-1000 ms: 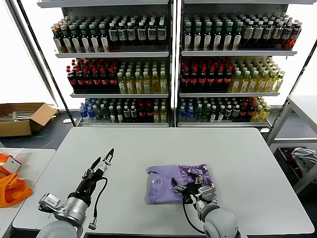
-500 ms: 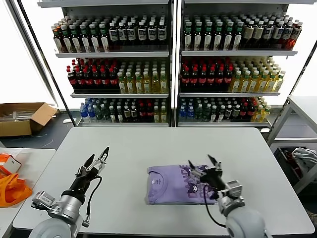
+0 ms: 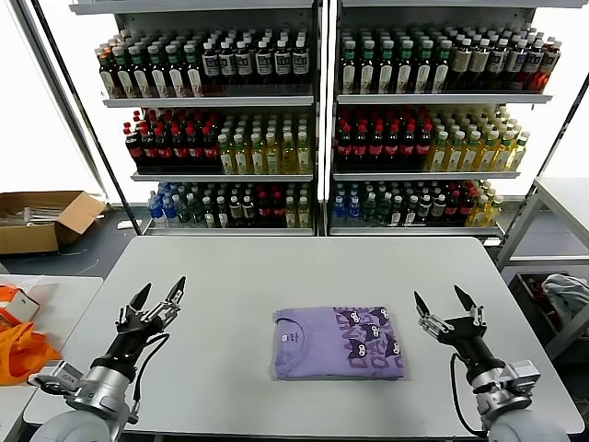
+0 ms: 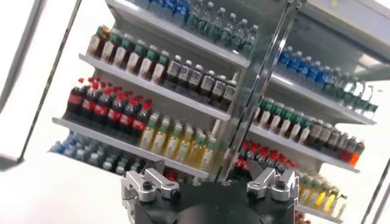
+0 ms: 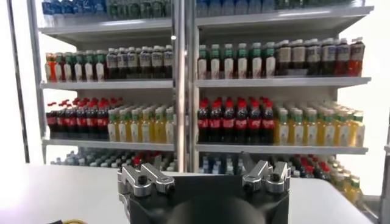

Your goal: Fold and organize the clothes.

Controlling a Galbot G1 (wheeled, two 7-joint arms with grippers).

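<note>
Nearest the camera, at the bottom corners of the head view, both arms sit raised well over the front edge of the grey surface (image 3: 230, 267): the left gripper (image 3: 153, 301) at lower left and the right gripper (image 3: 446, 307) at lower right, each with its fingers spread apart and holding nothing. Both point away toward the shelving, and the two wrist views bear this out, showing only spread finger bases against rows of bottles, with no cloth between them. That posture reads as two arms standing off the work, one to each side, so that nothing presses on or drags the garment. Between them, in the lower centre of the frame, the lavender T-shirt (image 3: 337, 343) lies flat on the surface as a neat rectangle, collar and white neck label toward the frame's left, the dark graphic print showing on its right half. Its edges look square and stacked, which suggests the folding is finished or close to it, and the open hands on either side fit a release. Well off at the far left edge, an orange bag (image 3: 18, 350) rests on a separate low table, apart from the job. Farther back at left sits a cardboard box (image 3: 41, 219) on the floor, and across the top of the frame stand the drink shelves (image 3: 322, 120), packed with bottles.
</note>
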